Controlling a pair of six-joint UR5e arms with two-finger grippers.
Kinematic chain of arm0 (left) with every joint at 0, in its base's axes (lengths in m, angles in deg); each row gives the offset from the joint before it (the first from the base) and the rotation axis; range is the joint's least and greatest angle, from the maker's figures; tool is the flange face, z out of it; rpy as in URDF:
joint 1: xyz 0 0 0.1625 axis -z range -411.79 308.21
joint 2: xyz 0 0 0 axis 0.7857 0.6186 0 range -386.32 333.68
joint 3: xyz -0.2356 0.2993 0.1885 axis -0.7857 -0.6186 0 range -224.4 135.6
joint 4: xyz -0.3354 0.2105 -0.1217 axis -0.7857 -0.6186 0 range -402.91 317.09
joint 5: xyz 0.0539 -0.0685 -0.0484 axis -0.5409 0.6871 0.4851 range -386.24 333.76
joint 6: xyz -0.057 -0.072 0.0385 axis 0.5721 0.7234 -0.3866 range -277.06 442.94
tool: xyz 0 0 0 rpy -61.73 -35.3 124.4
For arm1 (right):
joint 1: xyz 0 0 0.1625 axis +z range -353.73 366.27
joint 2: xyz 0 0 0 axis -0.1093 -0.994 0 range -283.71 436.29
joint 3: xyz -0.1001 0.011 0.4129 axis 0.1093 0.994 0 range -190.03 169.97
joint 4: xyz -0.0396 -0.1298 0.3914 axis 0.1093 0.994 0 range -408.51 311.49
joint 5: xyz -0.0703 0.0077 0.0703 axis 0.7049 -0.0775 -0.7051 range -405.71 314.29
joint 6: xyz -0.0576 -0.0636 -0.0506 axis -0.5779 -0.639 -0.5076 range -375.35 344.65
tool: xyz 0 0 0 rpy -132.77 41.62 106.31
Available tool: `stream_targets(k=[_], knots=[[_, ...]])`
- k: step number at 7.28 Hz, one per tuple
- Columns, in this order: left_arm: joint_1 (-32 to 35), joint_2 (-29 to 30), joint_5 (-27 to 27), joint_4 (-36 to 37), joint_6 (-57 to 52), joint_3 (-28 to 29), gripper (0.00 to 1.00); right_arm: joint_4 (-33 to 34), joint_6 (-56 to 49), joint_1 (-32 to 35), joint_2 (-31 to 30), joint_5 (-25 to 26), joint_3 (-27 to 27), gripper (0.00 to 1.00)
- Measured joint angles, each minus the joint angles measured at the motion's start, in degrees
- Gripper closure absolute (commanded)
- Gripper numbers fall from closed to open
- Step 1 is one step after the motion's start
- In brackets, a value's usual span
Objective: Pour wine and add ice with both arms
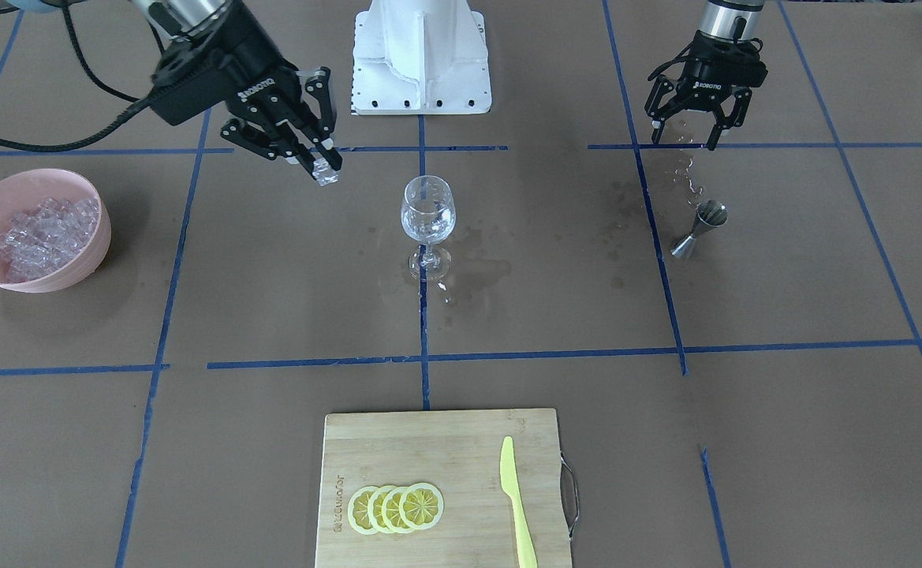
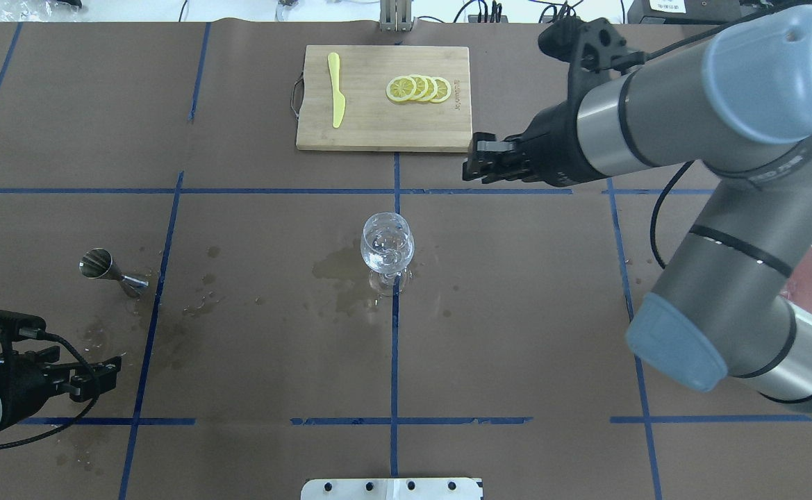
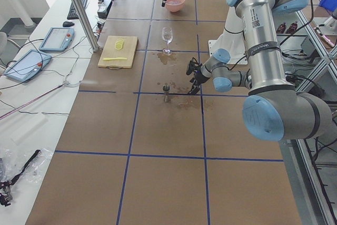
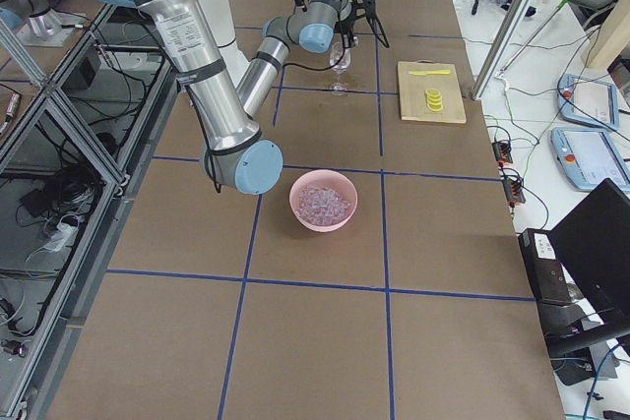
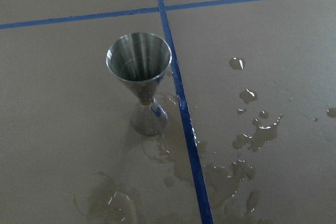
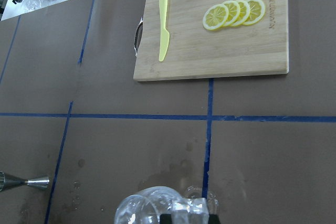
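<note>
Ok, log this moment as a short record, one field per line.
Right gripper: shut on one ice cube, raised near the wine glass
Left gripper: open, empty, apart from the upright jigger
Ice bowl: pink, holds the ice pile
Cutting board: lemon slices, yellow knife

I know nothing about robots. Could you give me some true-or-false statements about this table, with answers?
1. The right gripper holds an ice cube. True.
2. The jigger lies on its side. False: it stands upright.
3. The left gripper is clamped on the jigger. False: it is open, empty and apart from the jigger.
4. Four lemon slices lie on the cutting board, with a yellow knife beside them. True.
5. The pink bowl is empty. False: it holds a pile of ice.
</note>
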Motion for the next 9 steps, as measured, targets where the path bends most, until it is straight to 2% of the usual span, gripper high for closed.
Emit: stream_targets(k=[2,4,8,9], knots=[[2.69,-0.07,4.35,0.42,-0.22,-0.71,0.00,0.81,0.94,-5.12,4.93,4.87,3.99,1.00],[5.36,-0.06,7.71,1.78,-0.68,-2.41,0.00,1.08,1.07,-8.51,7.82,7.28,7.40,1.00],[9.01,0.05,10.84,3.33,-3.09,-4.73,0.00,3.18,1.09,-11.24,8.78,9.08,8.78,1.00],[9.38,0.15,10.95,3.44,-3.15,-4.75,0.00,3.86,1.09,-11.26,8.76,9.11,8.65,0.92]])
